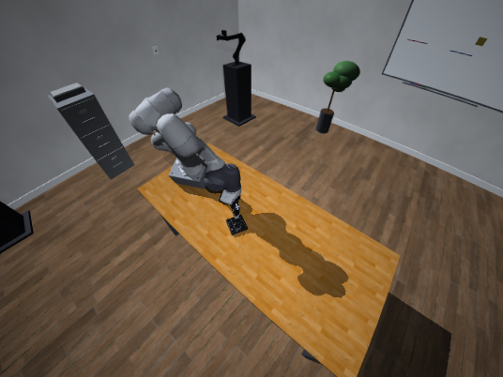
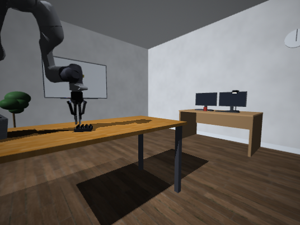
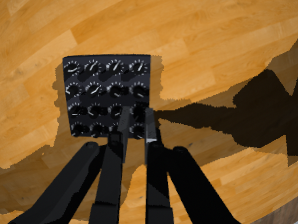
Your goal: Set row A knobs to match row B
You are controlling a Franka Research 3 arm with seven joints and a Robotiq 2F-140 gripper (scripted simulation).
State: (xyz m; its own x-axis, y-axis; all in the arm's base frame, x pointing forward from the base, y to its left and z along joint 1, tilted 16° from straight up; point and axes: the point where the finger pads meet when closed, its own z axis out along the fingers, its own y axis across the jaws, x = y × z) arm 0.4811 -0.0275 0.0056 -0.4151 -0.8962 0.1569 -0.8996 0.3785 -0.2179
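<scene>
The black knob box (image 1: 236, 226) (image 2: 84, 130) (image 3: 106, 102) stands on the table, with four rows of four dark knobs. In the wrist view the white lines of the far row are visible; the nearer rows are darker and the names unreadable. I cannot tell the socket side or row A. My gripper (image 1: 236, 216) (image 2: 78, 123) (image 3: 137, 118) points down just above the box, its fingers a narrow gap apart, with nothing seen held. In the wrist view the fingers cover part of the two nearest rows at the right. Whether the tips touch a knob is unclear.
The wooden table (image 1: 281, 263) (image 2: 120, 131) (image 3: 200, 30) carries the arm's base and the box. The arm's shadow falls across the table beside the box. A filing cabinet, a plant, a pedestal and a desk with monitors stand away from the table.
</scene>
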